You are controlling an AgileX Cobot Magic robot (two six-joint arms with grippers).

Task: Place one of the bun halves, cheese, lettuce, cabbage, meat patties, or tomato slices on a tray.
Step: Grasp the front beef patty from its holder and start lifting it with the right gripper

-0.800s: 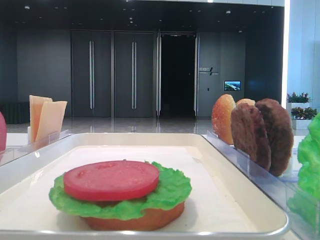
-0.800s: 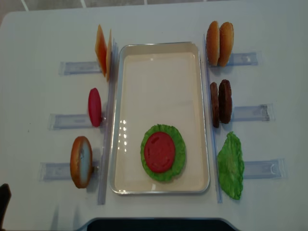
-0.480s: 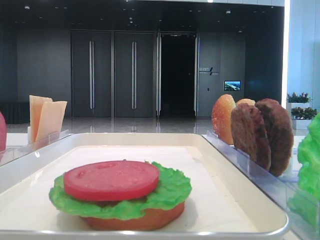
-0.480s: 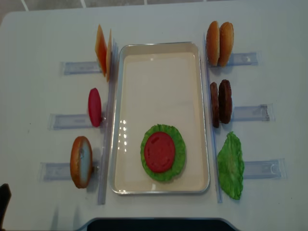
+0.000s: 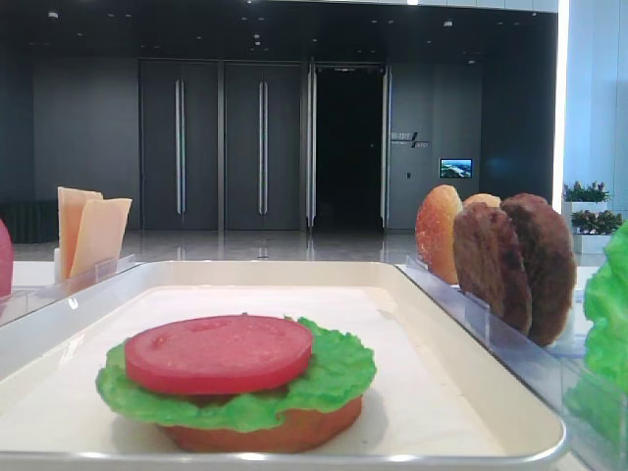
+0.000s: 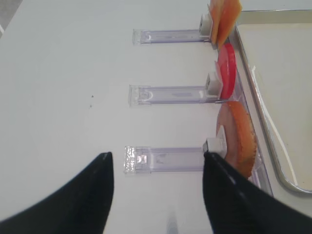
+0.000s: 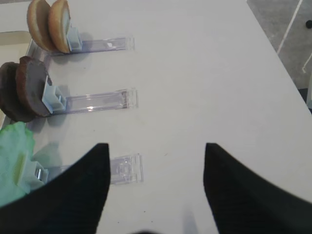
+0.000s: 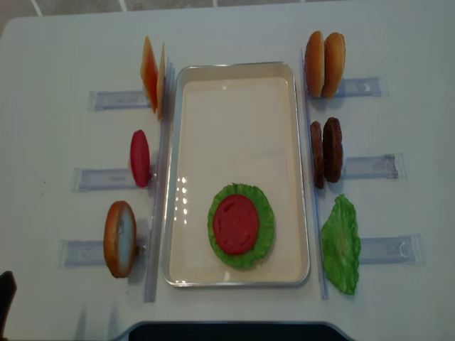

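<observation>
Three layers are already stacked on the tray point(image 8: 234, 85): a flat bun base at the bottom, a lettuce leaf point(image 8: 263, 231) over it, and a tomato slice point(image 8: 235, 224) on top. The stack sits toward the tray's near end, slightly right of centre; the far end is bare.

Remaining stock, all upright in clear racks beside the tray:
- left side: cheese slices point(image 8: 152, 74) at the far end, a second tomato slice point(image 8: 139, 158) in the middle, one bun half point(image 8: 119, 238) nearest.
- right side: two bun halves point(image 8: 324, 64) at the far end, two meat patties point(image 8: 326, 151) in the middle, a second lettuce leaf point(image 8: 341, 244) nearest.

Left gripper point(image 6: 157, 195): jaws spread wide, nothing between them, hovering over the bare table just outboard of the near left rack, well apart from its bun half. Right gripper point(image 7: 155, 187): jaws likewise wide apart and empty, beside the near right rack point(image 7: 124, 168), with that lettuce leaf at the left edge of its view.

Judgement: partway done. Neither arm has committed to an item. By usual burger order a patty or cheese would go next; patties favour the right arm, cheese the left. No cabbage is identifiable.
</observation>
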